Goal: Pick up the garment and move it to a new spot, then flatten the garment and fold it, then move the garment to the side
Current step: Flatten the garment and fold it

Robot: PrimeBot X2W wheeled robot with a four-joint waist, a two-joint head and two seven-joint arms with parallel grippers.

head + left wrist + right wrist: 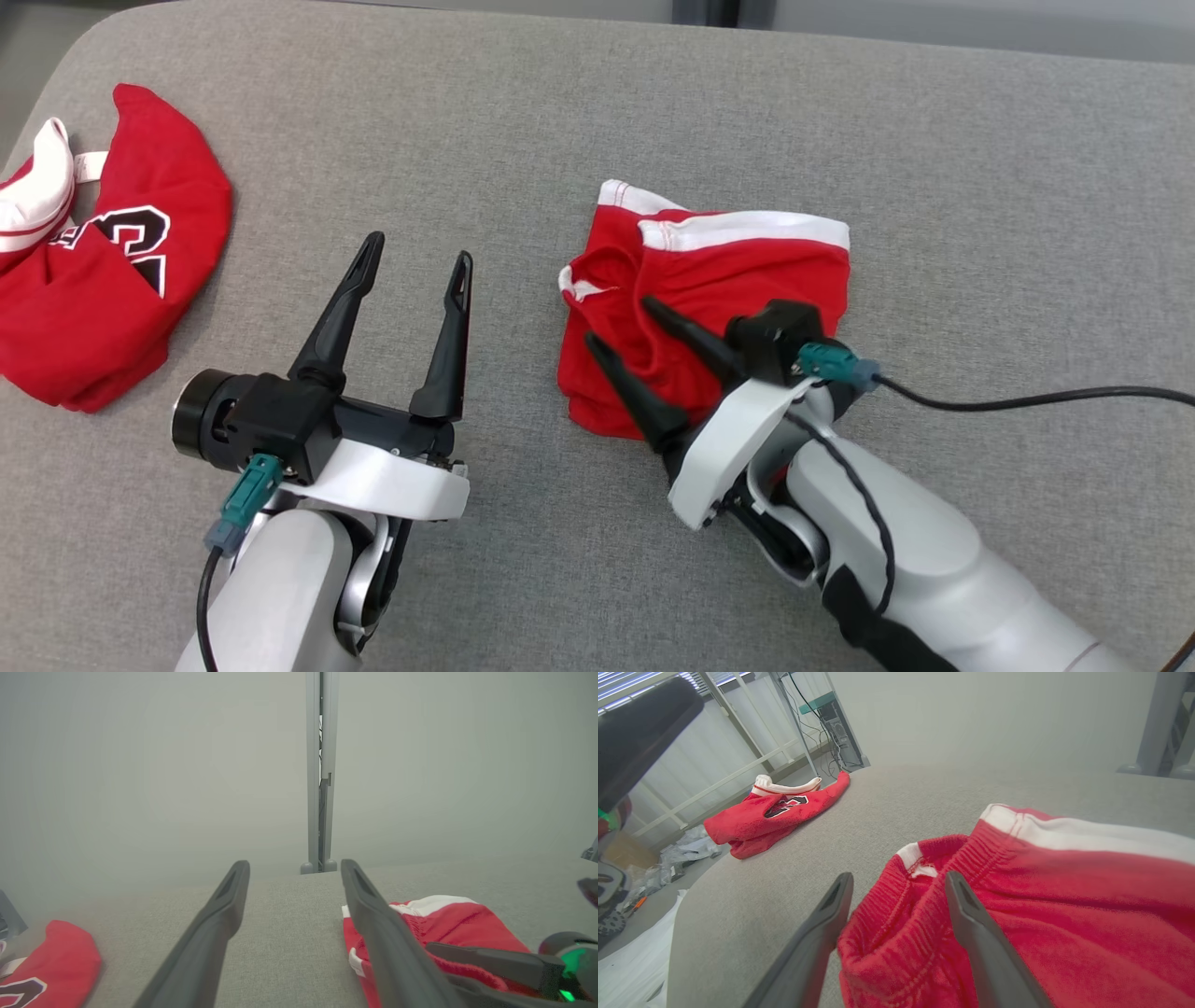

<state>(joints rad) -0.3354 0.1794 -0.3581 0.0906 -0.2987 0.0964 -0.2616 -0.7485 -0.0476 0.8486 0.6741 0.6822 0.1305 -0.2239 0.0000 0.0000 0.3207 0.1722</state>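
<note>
The surface (653, 112) is wide and covered in soft gray cloth, with a round corner at the far left. Behind its far edge stands a plain pale wall (140, 765). A gray metal post (320, 765) goes straight up there, with two round feet at the bottom. Past the left edge is a white screen (705, 756) with rails. Near it are blinds (616, 683) with light coming through, a dark box (843, 732) with wires, and crinkly bags (686, 847) on the floor (663, 891).

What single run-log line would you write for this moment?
right tool: open, straddling red shorts | left tool: open, empty | red jersey: far left
</note>
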